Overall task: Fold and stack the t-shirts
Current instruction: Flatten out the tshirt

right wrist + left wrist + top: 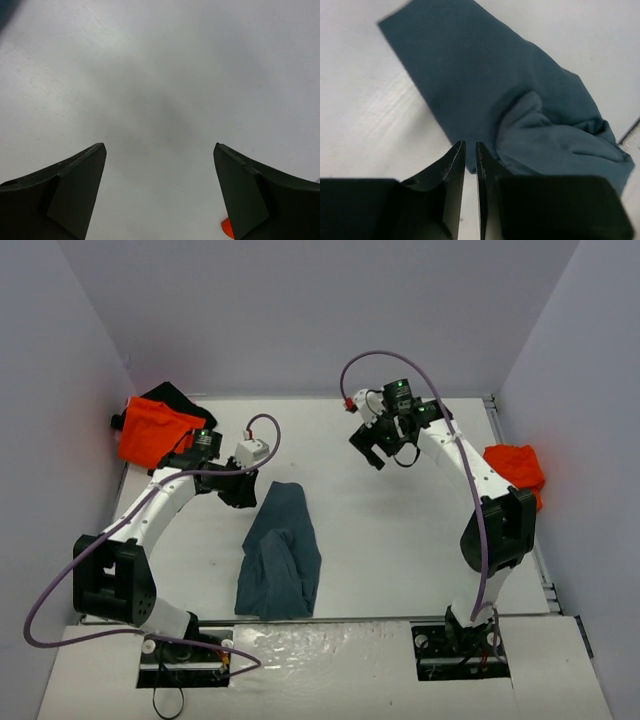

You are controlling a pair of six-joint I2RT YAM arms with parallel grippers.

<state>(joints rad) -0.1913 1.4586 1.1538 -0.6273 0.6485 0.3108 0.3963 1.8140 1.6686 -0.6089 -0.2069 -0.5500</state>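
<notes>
Left wrist view: left gripper point(470, 145) pinched together in the air, not yet at the slate-blue t-shirt point(485, 85), no cloth visibly between, shirt rumpled mid-table point(360, 100) toward the near edge, right gripper point(160, 146) spread apart, so lifting now likely comes up empty.

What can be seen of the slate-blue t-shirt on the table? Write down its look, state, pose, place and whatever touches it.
The slate-blue t-shirt is soft, plain cloth, roughly folded into a long narrow strip on the white table, between the two arms. Its far end lies flat; its near end is bunched, with a paler fold on top. The left gripper, shut, hovers above and to the left of its far end; it pinches no cloth.
</notes>
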